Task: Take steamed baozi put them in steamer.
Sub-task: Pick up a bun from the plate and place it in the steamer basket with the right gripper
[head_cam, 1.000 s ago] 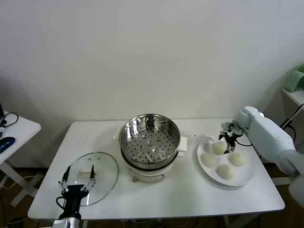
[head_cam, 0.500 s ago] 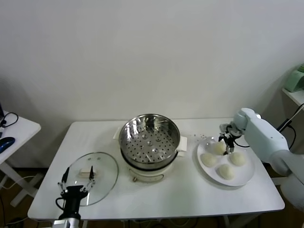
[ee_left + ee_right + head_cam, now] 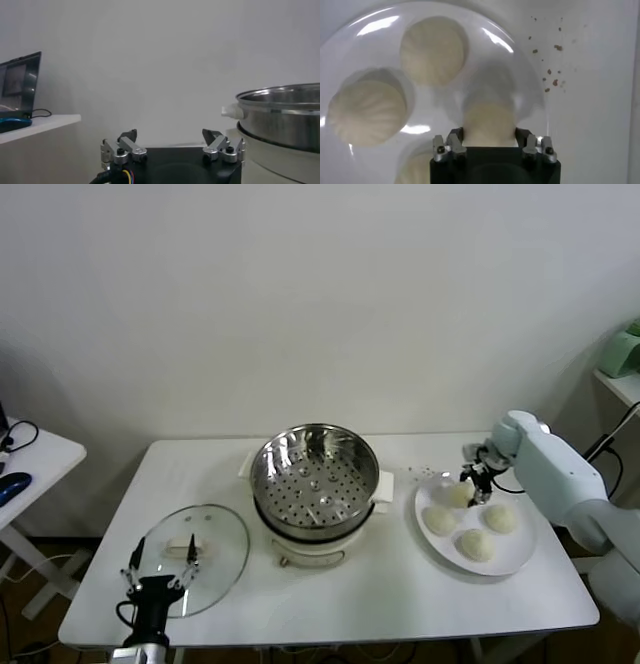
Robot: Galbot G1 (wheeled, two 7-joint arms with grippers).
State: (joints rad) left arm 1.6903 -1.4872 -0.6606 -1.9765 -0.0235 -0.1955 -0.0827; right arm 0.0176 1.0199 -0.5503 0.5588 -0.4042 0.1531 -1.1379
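the task looks barely begun. the steamer (image 3: 315,481) stands near the middle of the desk (image 3: 380,589), its perforated floor bare: no bun is inside it yet. all four steamed baozi (image 3: 470,519) are on the white plate (image 3: 505,559) just to the right of the steamer, so every transfer is still to be made.

the right pincer (image 3: 476,481) is down at the rearmost bun of the plate. in the right wrist view that bun (image 3: 489,125) sits right between the fingers (image 3: 451,140), which stand apart on either side of it. the pads already press the dough, but nothing shows the bun raised off the plate. my reading is that the fingers have just closed on the first bun. two other buns (image 3: 434,50) lie close beside it on the plate, apart from the fingers.

the left pincer (image 3: 162,568) is parked at the front-left of the desk, over the near edge of the glass lid (image 3: 195,544), fingers spread and holding nothing.

what is left, as i judge it: lifting this bun, carrying it over the steamer rim, releasing it, then the same for the other three.
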